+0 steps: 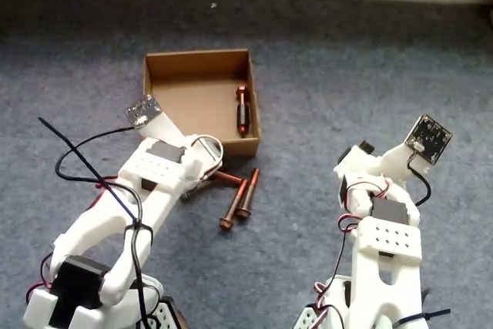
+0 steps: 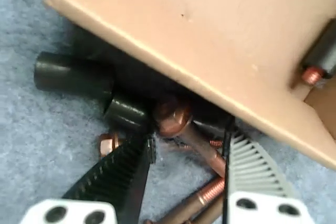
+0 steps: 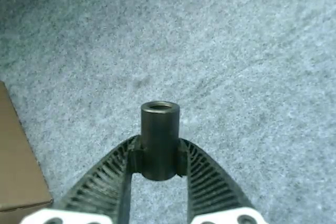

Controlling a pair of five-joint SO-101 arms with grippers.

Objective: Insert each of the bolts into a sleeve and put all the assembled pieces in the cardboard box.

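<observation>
The cardboard box [image 1: 154, 75] holds one assembled piece [image 1: 243, 109], a copper bolt in a dark sleeve, also seen past the box wall [image 2: 210, 40] as the assembled piece [image 2: 320, 61]. My left gripper [image 2: 190, 141] stands open at the box's front wall, its fingers on either side of a copper bolt [image 2: 176, 119]. Two dark sleeves [image 2: 73, 74] lie against the box beside it. My left gripper [image 1: 206, 173] sits next to three loose bolts [image 1: 239, 198] on the carpet. My right gripper [image 3: 159, 161] is shut on an upright dark sleeve [image 3: 160, 135], held above the carpet.
Grey carpet covers the whole surface. More bolts [image 2: 194, 200] lie under the left gripper's fingers. A corner of the box [image 3: 16, 171] shows beside the right gripper. The right arm [image 1: 381, 221] stands well to the right of the box.
</observation>
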